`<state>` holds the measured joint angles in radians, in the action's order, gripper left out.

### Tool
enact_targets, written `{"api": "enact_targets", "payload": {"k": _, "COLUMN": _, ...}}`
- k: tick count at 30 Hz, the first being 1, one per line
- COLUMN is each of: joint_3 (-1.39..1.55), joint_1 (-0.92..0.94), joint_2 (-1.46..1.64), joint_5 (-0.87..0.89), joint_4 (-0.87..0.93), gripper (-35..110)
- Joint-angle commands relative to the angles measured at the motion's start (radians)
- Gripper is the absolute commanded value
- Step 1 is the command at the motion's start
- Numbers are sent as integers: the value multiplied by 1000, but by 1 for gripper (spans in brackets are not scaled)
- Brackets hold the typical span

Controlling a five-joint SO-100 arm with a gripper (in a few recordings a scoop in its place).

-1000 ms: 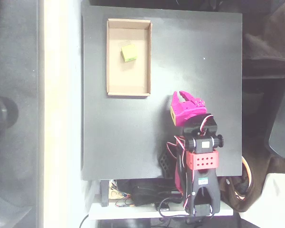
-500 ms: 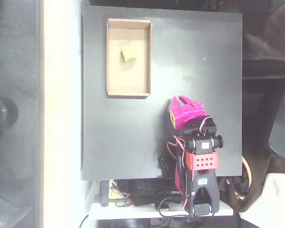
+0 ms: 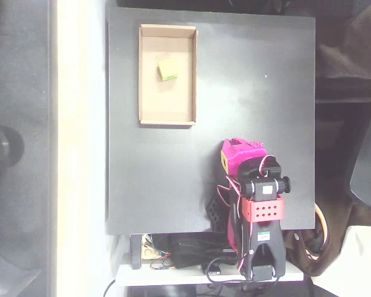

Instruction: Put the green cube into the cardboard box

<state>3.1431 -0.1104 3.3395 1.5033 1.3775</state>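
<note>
In the overhead view the green cube (image 3: 167, 68) lies inside the cardboard box (image 3: 144, 74), on the tan floor in the upper half of the tray and about midway between the left and right walls. It touches none of the walls and sits slightly turned against the box's edges. The box lies lengthwise up and down the picture near the upper left corner of the black table (image 3: 260, 80), all four low walls in sight.

The gripper (image 3: 241, 146) is well apart from the box, lower and to the right, folded back close over the arm's own base. From straight above, its magenta body hides the fingers almost wholly; just the top of the shell and a yellow-green patch on its left face show. Whether the jaws are apart or together I cannot tell, though nothing appears to be held between them.

Below the gripper the arm's black joints and a red perforated bracket (image 3: 263, 209) overlap one another, so the lower links are hard to separate. Tangled wires (image 3: 185, 255) at the bottom table edge are dark and blurred. The surroundings left and right of the table are dim and out of focus.
</note>
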Motion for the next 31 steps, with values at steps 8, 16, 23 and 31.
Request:
{"api": "enact_targets", "payload": {"k": 8, "joint_3": 11, "joint_1": 52, "joint_2": -2, "joint_5": 2, "joint_4": 26, "gripper": 4}}
{"api": "enact_targets", "payload": {"k": 16, "joint_3": 11, "joint_1": 67, "joint_2": -2, "joint_5": 3, "joint_4": 26, "gripper": 4}}
{"api": "enact_targets", "payload": {"k": 23, "joint_3": 11, "joint_1": 67, "joint_2": 0, "joint_5": 3, "joint_4": 26, "gripper": 4}}
{"api": "enact_targets", "payload": {"k": 31, "joint_3": 11, "joint_1": 67, "joint_2": 0, "joint_5": 3, "joint_4": 26, "gripper": 4}}
